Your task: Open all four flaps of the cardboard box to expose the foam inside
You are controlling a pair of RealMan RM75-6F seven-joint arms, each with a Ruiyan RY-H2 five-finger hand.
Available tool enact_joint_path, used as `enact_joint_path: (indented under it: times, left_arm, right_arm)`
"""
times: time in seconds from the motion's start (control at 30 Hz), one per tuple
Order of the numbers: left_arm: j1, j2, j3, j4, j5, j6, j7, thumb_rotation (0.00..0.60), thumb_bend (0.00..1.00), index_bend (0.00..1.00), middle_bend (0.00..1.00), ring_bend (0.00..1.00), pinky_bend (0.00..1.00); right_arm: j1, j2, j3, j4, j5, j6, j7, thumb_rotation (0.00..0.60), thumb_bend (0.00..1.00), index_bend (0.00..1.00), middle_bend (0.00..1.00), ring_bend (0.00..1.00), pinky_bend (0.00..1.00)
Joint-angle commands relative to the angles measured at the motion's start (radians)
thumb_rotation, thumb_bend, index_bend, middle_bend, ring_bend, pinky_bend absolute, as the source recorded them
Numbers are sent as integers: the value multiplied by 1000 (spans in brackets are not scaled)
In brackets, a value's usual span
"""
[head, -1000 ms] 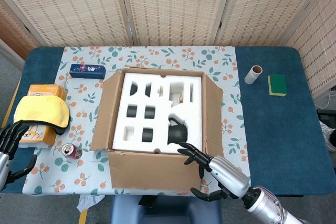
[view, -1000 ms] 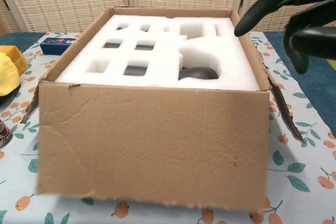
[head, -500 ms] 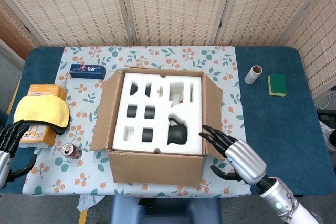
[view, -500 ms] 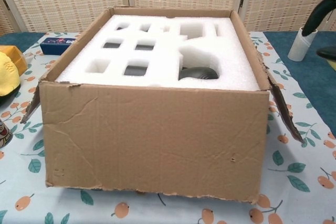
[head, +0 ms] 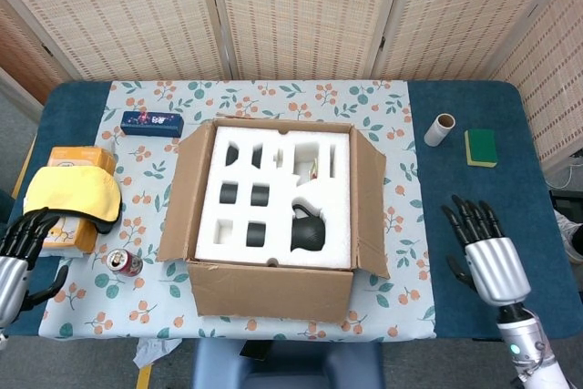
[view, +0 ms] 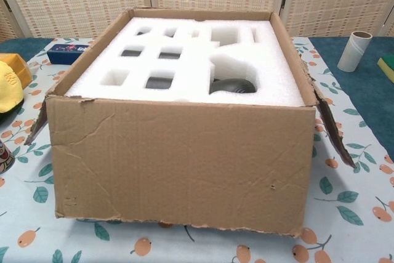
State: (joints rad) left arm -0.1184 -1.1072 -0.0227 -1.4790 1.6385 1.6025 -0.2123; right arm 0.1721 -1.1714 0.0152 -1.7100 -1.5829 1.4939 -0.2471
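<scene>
Since the earlier frame, your right robot hand [head: 485, 252] has withdrawn from the cardboard box [head: 273, 291] to well above the table's right side, fingers spread, empty. The left robot hand [head: 20, 248] holds nothing, fingers loosely apart. The box sits mid-tabletop, left of your right robot hand; its flaps are folded out and the foam [head: 273, 202] is exposed.
</scene>
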Motion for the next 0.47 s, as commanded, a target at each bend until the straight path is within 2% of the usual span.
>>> enact_joint_path:
  times: [0.03,0.1,0.2,0.47]
  left_arm:
    - [-2,-13,-1,3,-1,-6,23,600,475,0,0,0,0]
    - [-3,-18,-2,3,-10,-14,36,600,475,0,0,0,0]
    - [-7,-20,-7,1,-22,-25,47,600,475,0,0,0,0]
    - [-11,-22,-5,-5,-23,-39,64,600,475,0,0,0,0]
  right_arm:
    - [-48,-73,7,133,10,69,88,600,430,0,0,13,0]
    - [-59,-93,6,183,21,71,154,600,430,0,0,11,0]
    - [-56,-85,8,204,20,59,224,600,430,0,0,7,0]
    - [-57,-57,13,184,8,55,233,600,430,0,0,7,0]
